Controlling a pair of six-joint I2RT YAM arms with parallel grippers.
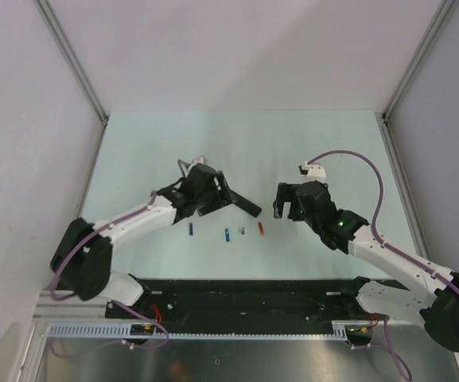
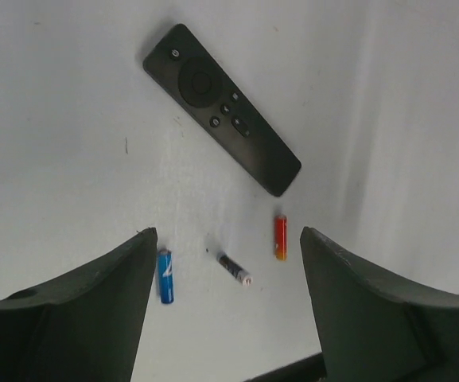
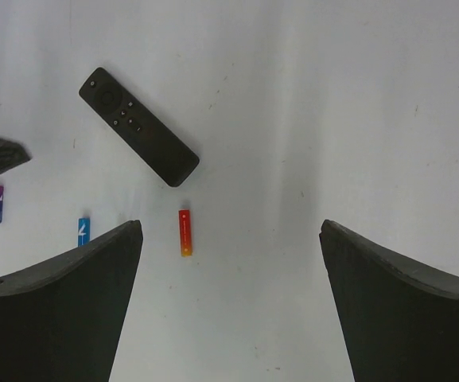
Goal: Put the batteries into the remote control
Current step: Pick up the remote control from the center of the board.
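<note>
I see left pincer point(image 2: 225, 239) and right pincer point(image 3: 229, 227) both spread and empty above the surface point(image 1: 309, 143), likely lining up on the remote point(image 2: 221, 107), which lies buttons-up just beyond the loose row of batteries point(image 1: 243, 231)

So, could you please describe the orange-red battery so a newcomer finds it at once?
On the pale table, a black remote lies between the left arm and right arm. Nearer their bases runs a row of four batteries; the orange-red battery is rightmost, by the remote's tip, the only warm-coloured one.
</note>
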